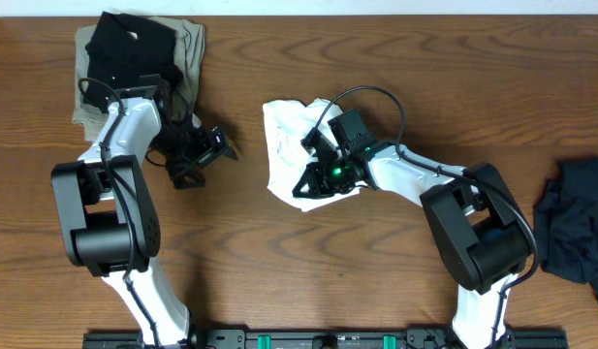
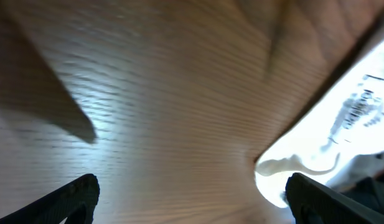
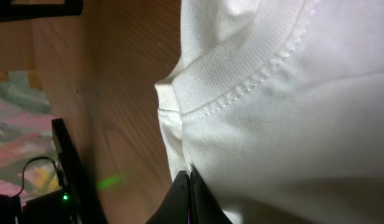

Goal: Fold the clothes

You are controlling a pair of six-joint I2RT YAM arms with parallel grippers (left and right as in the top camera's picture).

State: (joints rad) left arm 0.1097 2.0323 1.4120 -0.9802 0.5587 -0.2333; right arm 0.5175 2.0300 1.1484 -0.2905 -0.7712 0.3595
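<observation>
Though apart from T-shirt (image 1: pixel 279 126), folded stack (image 1: pixel 134 44), dark heap (image 1: pixel 575 223)

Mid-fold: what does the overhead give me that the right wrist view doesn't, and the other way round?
Overhead only: the whole bunched T-shirt, the left claw open over bare table, a black shirt on an olive garment at the back left, and a dark garment at the right edge.
Right wrist only: the stitched hem close up, and the right claw with its tips shut at the fabric's edge; whether they pinch cloth is unclear.
Both: the white T-shirt and the wood table.
</observation>
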